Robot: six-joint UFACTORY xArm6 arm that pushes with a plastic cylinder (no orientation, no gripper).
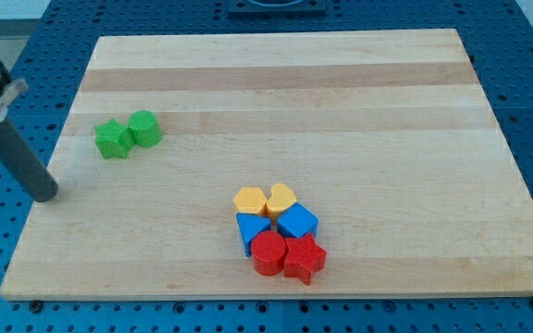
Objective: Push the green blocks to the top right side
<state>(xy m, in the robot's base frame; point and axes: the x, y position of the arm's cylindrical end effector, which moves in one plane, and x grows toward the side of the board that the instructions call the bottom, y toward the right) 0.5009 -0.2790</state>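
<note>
Two green blocks sit touching at the board's left side: a green star-like block [112, 139] and a green round block [144, 129] just right of it. My tip [44, 194] is at the board's left edge, below and to the left of the green blocks, apart from them. The rod slants up to the view's top left.
A cluster sits at the bottom middle: a yellow hexagon-like block [249, 200], a yellow heart [281, 197], two blue blocks [252, 228] [297, 222], a red round block [268, 252] and a red star [305, 258]. The wooden board [340, 111] lies on a blue pegboard.
</note>
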